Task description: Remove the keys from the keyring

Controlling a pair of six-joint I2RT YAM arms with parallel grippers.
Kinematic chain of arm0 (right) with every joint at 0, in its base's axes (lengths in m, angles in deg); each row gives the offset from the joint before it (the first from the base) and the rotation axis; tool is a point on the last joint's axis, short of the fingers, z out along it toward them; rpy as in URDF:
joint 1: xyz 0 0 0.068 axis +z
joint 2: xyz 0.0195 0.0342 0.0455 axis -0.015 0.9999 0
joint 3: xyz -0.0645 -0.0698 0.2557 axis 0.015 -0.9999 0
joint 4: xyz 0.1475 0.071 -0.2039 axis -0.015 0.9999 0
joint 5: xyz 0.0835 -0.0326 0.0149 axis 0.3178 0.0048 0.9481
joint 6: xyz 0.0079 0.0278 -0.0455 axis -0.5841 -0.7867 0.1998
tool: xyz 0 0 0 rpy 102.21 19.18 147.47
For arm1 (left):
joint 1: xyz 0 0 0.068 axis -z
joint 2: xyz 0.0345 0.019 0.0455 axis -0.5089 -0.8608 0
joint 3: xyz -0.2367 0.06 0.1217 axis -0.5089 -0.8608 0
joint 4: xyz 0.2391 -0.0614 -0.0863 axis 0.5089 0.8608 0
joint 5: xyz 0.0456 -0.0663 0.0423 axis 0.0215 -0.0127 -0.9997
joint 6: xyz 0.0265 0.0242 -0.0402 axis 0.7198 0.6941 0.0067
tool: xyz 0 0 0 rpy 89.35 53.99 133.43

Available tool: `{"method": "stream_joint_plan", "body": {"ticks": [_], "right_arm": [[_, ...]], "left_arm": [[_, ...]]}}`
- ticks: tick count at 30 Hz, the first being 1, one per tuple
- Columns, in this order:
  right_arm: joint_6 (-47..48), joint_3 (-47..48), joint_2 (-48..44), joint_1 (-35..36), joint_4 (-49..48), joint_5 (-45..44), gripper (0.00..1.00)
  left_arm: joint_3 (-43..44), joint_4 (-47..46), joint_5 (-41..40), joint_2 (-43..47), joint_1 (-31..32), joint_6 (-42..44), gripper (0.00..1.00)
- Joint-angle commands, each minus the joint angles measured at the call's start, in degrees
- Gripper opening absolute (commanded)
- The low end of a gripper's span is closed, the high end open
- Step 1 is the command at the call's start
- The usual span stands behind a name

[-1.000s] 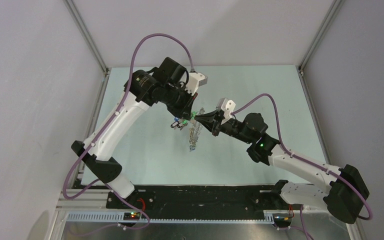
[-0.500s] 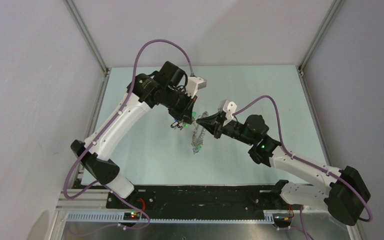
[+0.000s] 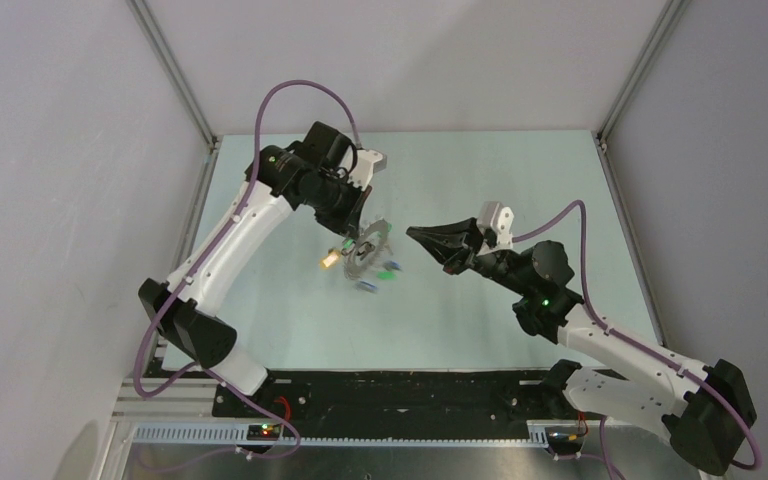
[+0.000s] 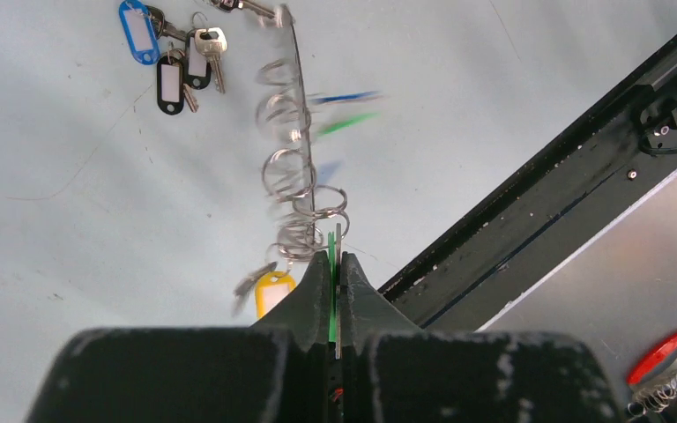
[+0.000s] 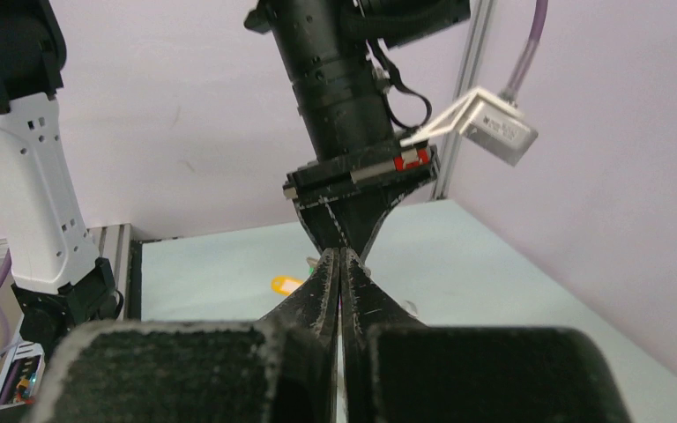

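In the top view my left gripper (image 3: 358,228) is shut on the rim of the grey keyring (image 3: 367,248) and holds it above the table. In the left wrist view the gripper (image 4: 335,256) has the keyring (image 4: 307,141) edge-on, with several small split rings and blurred swinging keys on it: a yellow tag (image 4: 273,293), a green tag (image 4: 345,123) and a blue tag (image 4: 344,97). My right gripper (image 3: 412,233) is shut, a short way right of the ring and apart from it. In its own view (image 5: 339,257) nothing shows between its tips.
Three loose keys with blue (image 4: 137,19) and black tags (image 4: 169,85) lie on the pale green table (image 3: 520,170) under the ring. The black base rail (image 4: 538,167) runs along the near edge. Frame posts and walls enclose the table.
My right gripper has pulled back to the right, away from the ring. My left gripper has swung the ring left and down, and the keys on it now swing and blur.
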State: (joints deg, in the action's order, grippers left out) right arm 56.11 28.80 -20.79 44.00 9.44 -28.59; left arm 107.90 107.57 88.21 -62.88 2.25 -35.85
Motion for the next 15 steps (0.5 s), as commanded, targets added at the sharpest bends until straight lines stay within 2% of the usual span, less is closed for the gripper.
{"method": "stream_joint_plan", "body": {"ticks": [1,3,7,15], "right_arm": [[-2.4,0.4,0.7,-0.5,-5.8,1.3,0.0],[-2.6,0.3,1.5,-0.6,-5.8,1.5,0.03],[-2.4,0.3,2.7,-1.0,-4.5,1.8,0.19],[-2.4,0.3,6.4,-0.2,-4.7,5.3,0.23]], "left_arm": [[1.2,-0.5,1.2,1.9,0.2,0.8,0.0],[2.0,-0.5,1.2,2.2,0.2,0.6,0.0],[3.1,-0.5,0.4,3.1,0.3,0.5,0.0],[4.2,-0.4,0.8,4.7,0.4,-0.2,0.0]]}}
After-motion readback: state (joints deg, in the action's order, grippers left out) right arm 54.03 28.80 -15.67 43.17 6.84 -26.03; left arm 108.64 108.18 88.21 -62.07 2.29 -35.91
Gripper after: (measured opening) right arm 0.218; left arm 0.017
